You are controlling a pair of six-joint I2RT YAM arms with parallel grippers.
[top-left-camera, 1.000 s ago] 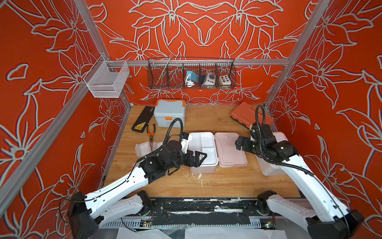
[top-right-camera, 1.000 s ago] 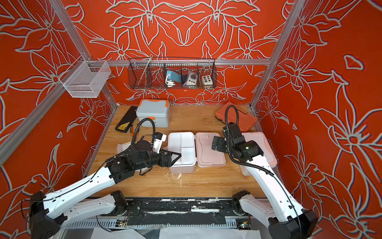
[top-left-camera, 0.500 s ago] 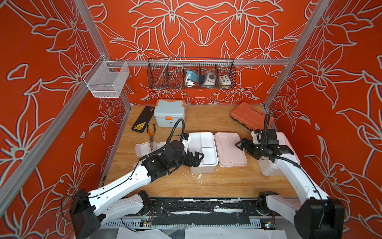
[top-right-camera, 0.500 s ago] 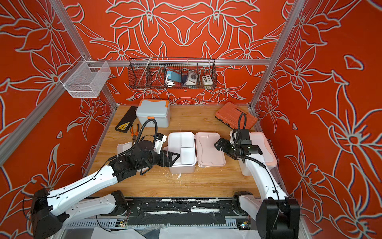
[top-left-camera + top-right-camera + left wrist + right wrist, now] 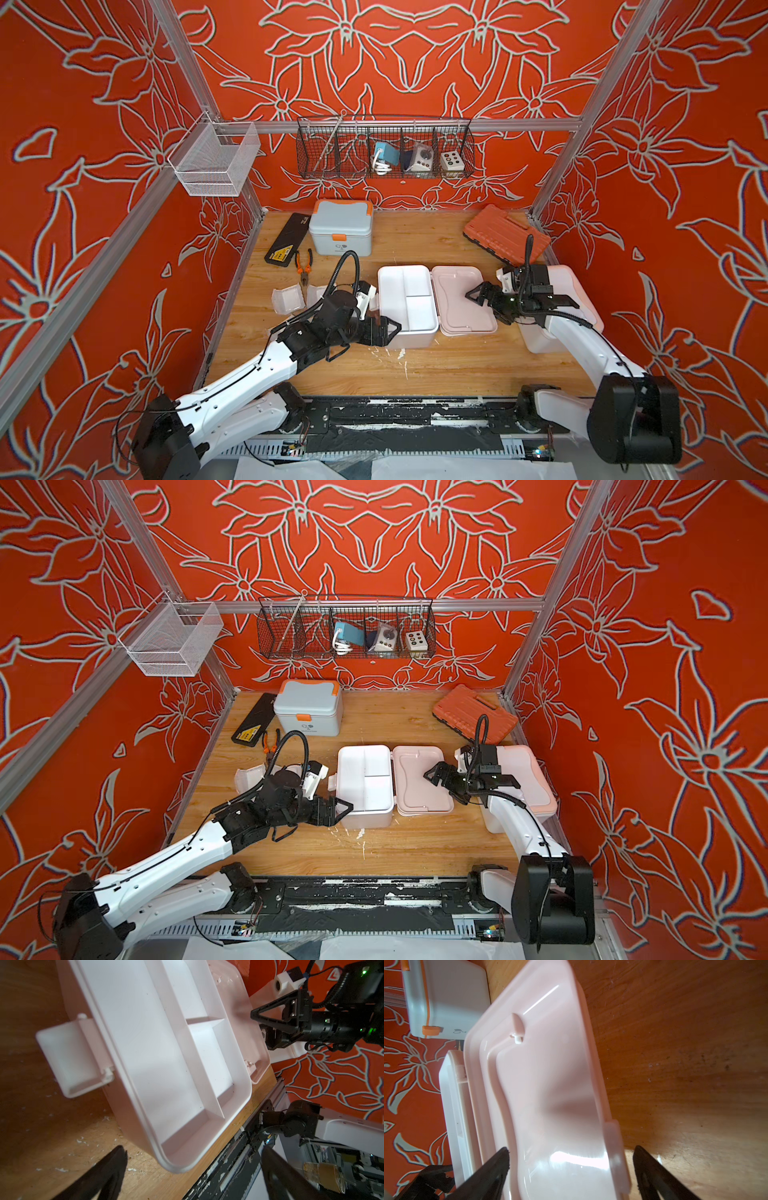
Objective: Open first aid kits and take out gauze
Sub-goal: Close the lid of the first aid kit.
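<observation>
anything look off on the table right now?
White flecks litter the wood by the front corner of the open pale pink kit, like chips or scuffs. Its white divided tray holds nothing. The orange tool case lies skewed in the back corner. Nothing looks spilled.

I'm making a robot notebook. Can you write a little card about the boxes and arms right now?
Pink kit: open, looks empty inside
Lid: lying flat beside pink kit
Grey kit: shut, at the back
White kit: shut, far right
Gauze: white packets lying left of pink kit
Left end effector: open, at pink kit's near corner
Right end effector: open, over the lid
</observation>
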